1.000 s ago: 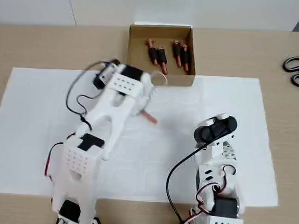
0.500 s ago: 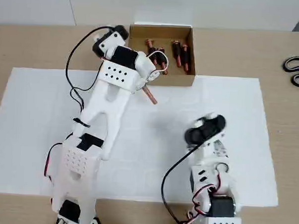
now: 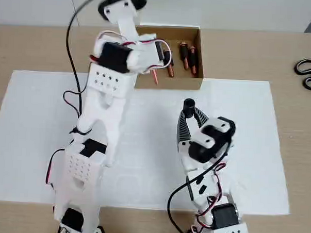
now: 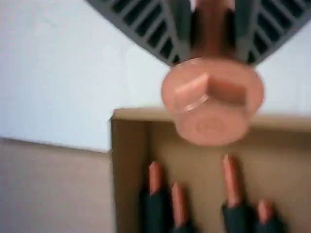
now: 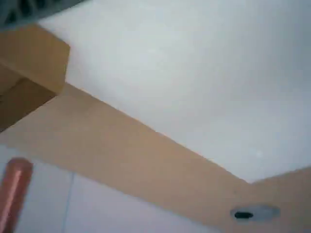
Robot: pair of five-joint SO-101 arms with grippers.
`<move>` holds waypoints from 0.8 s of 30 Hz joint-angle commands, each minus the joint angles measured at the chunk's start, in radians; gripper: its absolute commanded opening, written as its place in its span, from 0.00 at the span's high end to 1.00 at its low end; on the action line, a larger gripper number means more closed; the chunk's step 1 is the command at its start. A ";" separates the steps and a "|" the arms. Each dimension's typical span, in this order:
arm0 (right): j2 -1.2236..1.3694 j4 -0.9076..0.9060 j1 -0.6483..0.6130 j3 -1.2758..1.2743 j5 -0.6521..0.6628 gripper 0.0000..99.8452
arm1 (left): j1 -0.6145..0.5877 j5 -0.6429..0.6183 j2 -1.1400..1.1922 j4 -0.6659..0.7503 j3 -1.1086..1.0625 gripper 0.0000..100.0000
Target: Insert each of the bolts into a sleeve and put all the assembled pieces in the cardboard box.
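Bolt point(image 3: 155, 76) clamped tight in the left gripper point(image 3: 157, 65), hanging right over the near wall of the cardboard box point(image 3: 169, 28). Its long axis runs out of the gripper with the tip slanting down toward that wall, so the open floor lies just beyond. Finished pieces point(image 3: 191, 59) lie inside the box nearby. The right gripper point(image 3: 190, 115) sits well apart over the white sheet point(image 3: 37, 116); clenched or released, it's hard to tell. The left arm is plainly the nearer.
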State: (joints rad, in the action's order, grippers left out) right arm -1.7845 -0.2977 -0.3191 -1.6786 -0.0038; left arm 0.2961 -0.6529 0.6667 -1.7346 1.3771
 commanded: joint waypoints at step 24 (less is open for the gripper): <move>-0.013 0.025 -0.004 -0.006 -0.150 0.99 | 0.040 0.456 -0.338 -0.018 0.044 0.99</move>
State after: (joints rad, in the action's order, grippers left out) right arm -1.7845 -0.2869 -0.3222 -1.6786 -0.1481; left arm 0.4127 -0.2048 0.4626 -1.7361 1.4216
